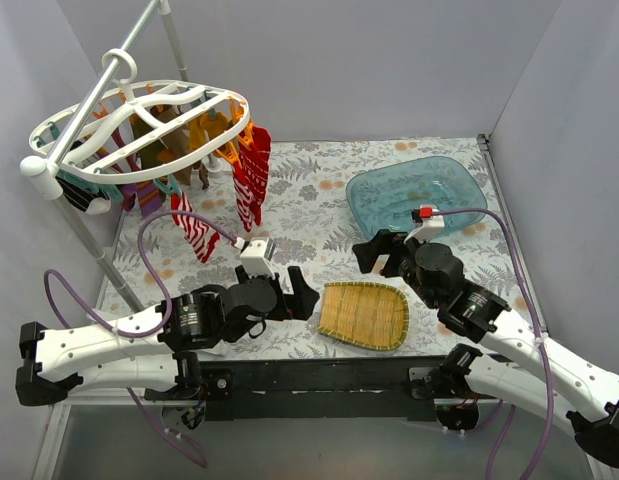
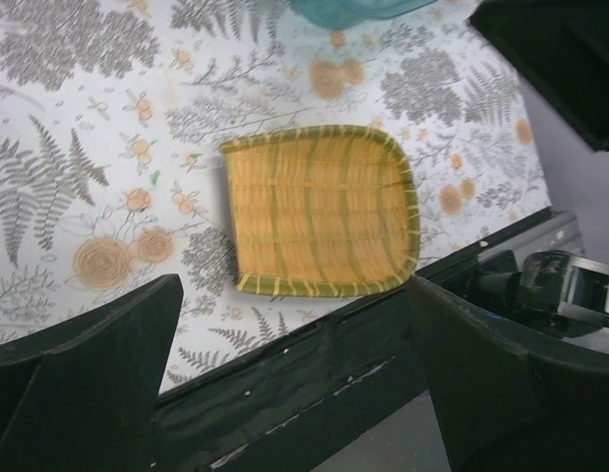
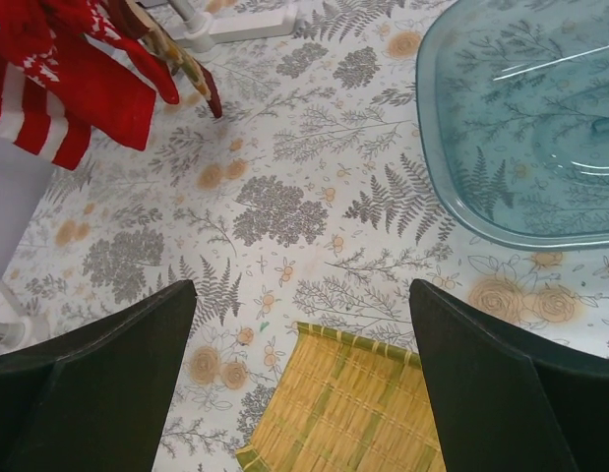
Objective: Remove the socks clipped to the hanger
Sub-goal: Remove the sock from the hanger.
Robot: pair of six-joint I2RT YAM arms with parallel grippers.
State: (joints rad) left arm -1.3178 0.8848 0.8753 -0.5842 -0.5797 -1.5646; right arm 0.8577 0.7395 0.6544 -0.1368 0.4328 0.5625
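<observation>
Black left fingers (image 2: 88, 383) and right fingers (image 3: 501, 383) spread wide and empty above the floral surface (image 1: 309, 215). Between them lies an empty woven tray (image 1: 364, 315); beyond, a clear blue tub (image 1: 419, 190) also holds nothing. Socks (image 1: 251, 185), likely light and limp and best pinched just below each clip, hang from the white hanger (image 1: 139, 125) at far left.

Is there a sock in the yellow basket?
No, the yellow basket holds nothing, and the socks hang clipped on the hanger.
</observation>
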